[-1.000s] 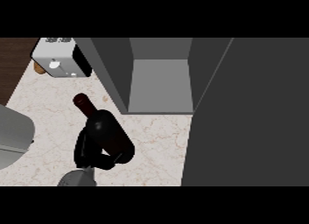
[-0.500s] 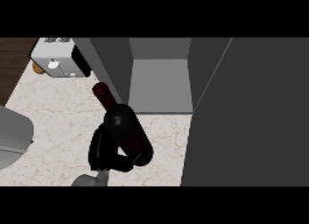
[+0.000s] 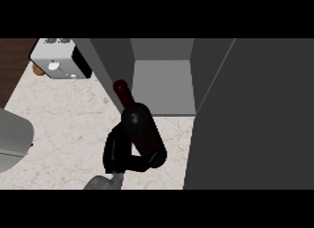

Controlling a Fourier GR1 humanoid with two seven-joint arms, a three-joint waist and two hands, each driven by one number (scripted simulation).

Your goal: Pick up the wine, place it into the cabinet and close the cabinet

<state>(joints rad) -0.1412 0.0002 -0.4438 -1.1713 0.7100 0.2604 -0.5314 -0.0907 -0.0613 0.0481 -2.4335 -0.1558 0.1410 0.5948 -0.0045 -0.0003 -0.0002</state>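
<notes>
A dark wine bottle [image 3: 139, 127] with a dark red neck tilts up and away over the counter, and my left hand [image 3: 123, 153] is shut on its lower body. The neck's tip [image 3: 122, 87] is at the front left edge of the open grey cabinet [image 3: 160, 89], whose pale floor shows just right of it. The cabinet's door [image 3: 258, 116] stands open, a broad dark panel filling the right side of the head view. Only a short piece of grey forearm [image 3: 101, 182] shows at the lower edge. My right hand does not show.
A white toaster [image 3: 61, 62] stands at the back left beside the cabinet's side wall. A large grey rounded object [image 3: 5, 138] lies at the left edge. Speckled marble counter [image 3: 67, 111] lies open between them and the bottle.
My left hand has carried the bottle up and to the right, from the counter's middle to the cabinet's opening. The bottle's neck now reaches the cabinet's front edge.
</notes>
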